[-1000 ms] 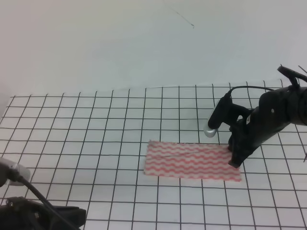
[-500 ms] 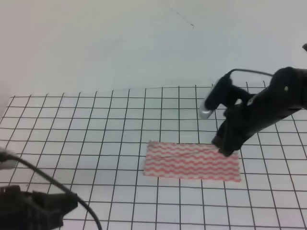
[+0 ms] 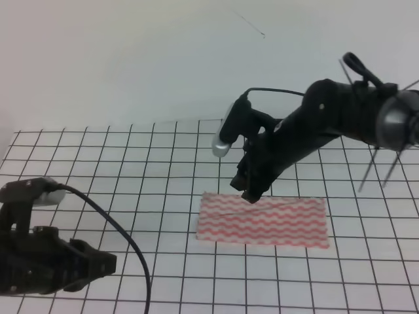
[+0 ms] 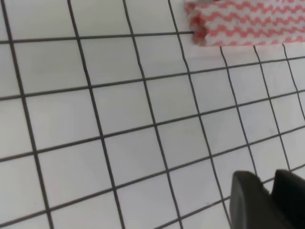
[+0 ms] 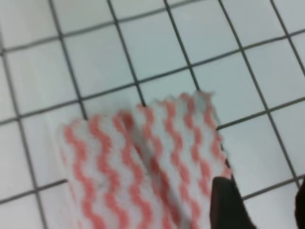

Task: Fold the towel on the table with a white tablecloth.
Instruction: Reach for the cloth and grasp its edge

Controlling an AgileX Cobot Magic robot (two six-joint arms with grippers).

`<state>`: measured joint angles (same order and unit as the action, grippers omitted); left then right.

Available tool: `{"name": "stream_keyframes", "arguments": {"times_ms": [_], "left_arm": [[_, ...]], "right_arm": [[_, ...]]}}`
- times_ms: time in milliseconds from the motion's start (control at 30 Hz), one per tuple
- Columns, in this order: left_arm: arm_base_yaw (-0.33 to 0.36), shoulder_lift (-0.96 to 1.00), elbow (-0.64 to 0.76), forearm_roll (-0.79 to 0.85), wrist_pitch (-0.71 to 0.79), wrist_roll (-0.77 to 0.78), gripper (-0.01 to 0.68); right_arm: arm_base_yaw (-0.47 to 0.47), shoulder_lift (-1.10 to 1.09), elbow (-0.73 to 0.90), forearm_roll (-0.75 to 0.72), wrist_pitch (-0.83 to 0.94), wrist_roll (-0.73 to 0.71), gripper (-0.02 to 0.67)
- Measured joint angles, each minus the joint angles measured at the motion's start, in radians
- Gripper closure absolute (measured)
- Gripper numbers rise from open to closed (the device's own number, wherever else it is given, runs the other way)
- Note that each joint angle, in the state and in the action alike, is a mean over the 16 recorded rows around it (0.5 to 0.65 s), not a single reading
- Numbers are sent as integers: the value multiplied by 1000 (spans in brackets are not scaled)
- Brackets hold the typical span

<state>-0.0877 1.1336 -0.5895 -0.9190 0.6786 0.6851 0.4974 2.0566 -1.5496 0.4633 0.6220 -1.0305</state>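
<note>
Exterior high view: the towel [image 3: 263, 220] lies flat on the gridded tablecloth [image 3: 131, 170] covering the worktop [image 3: 78, 150], folded to a long strip. The right fingers [image 3: 249, 194] hang just above its far left corner; they look close together, though I cannot tell for sure. The left fingers [image 3: 101, 265] sit low, well to the towel's left, their spread hidden at this angle.

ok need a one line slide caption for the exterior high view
Right gripper poised over the far left edge of the striped towel on the gridded tablecloth, left gripper low at near left.
</note>
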Motion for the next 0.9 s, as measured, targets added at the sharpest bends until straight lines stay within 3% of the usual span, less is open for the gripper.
{"name": "stream_keyframes", "arguments": {"times_ms": [333,900], "left_arm": [[0,58,-15,-47,-15,70,580],[0,60,-17,-61,-24,82,580]], "right_arm": [[4,138,-138,-62,163,-6,351],[6,173,-154,-23,324,-49,372]]}}
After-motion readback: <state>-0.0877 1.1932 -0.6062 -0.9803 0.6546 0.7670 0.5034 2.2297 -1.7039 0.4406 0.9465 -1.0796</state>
